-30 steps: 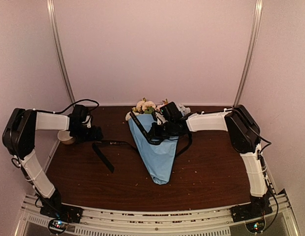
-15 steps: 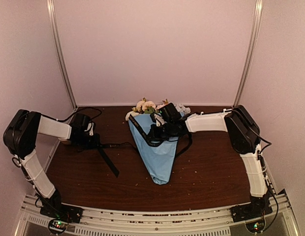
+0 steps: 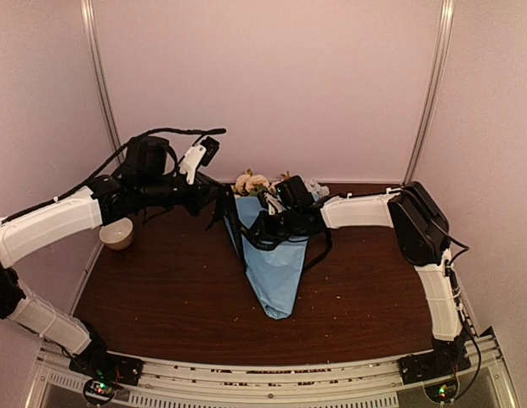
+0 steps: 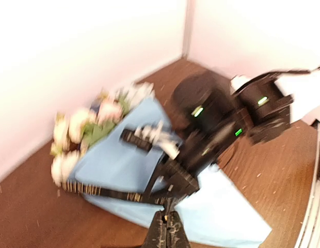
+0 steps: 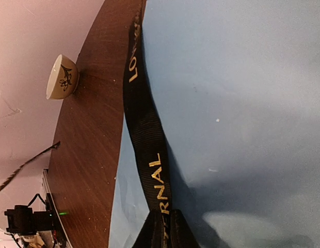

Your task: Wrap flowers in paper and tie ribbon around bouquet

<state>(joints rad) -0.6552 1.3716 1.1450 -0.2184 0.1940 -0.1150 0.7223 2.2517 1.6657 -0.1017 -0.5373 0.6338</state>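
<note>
bouquet [image 3: 272, 263] lies centre of bench [image 3: 161, 297], heads at 12, tip at 6; left pincer [image 4: 166, 227] at its 10 clamps and right pincer [image 5: 162, 232] over it is letting go of the ribbon [image 5: 147, 139], which looks limp and slick, so grip near ends; paper [image 5: 242, 103] likely crushes.

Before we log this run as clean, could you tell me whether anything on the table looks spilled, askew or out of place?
Small pale specks lie scattered on the brown table around the bouquet, like shed bits. A cream bowl sits by the left edge, unrelated to the wrapping. Nothing else stands out.
</note>
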